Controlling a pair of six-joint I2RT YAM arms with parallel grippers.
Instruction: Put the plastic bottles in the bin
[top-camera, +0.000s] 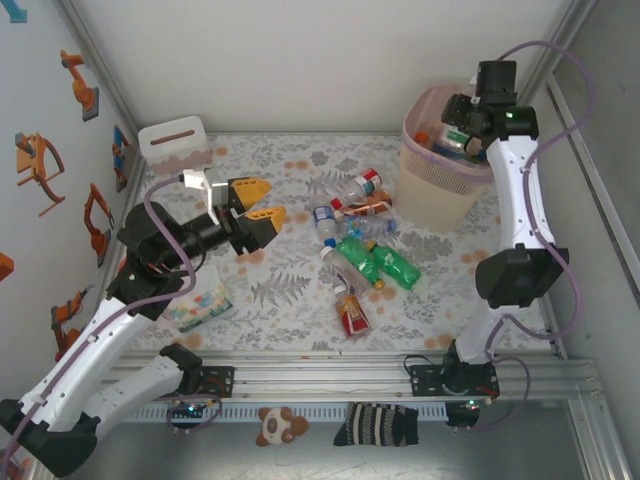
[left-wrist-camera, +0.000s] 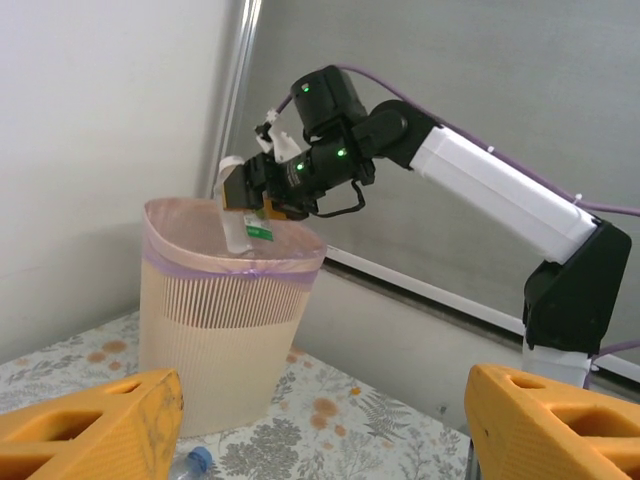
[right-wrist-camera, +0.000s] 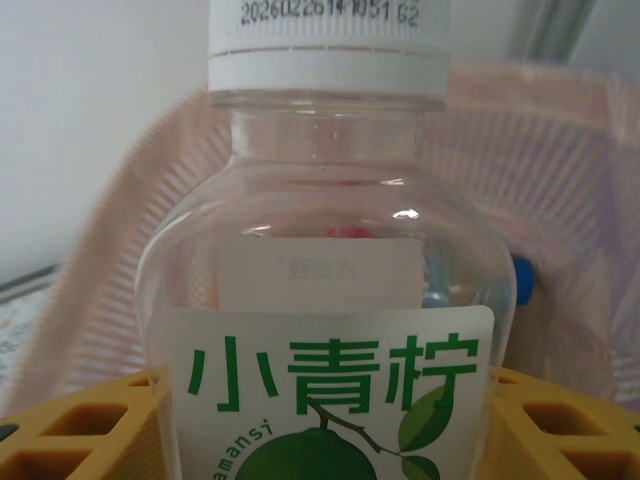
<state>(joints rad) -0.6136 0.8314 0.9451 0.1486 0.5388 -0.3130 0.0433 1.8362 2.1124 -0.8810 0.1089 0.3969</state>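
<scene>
The right tool (left-wrist-camera: 243, 198) grips a bottle (right-wrist-camera: 330, 300), base cut off.

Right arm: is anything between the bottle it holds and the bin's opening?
Nothing visible does. The right gripper holds the white-capped bottle above the bin, whose mouth is open and uncovered.
</scene>
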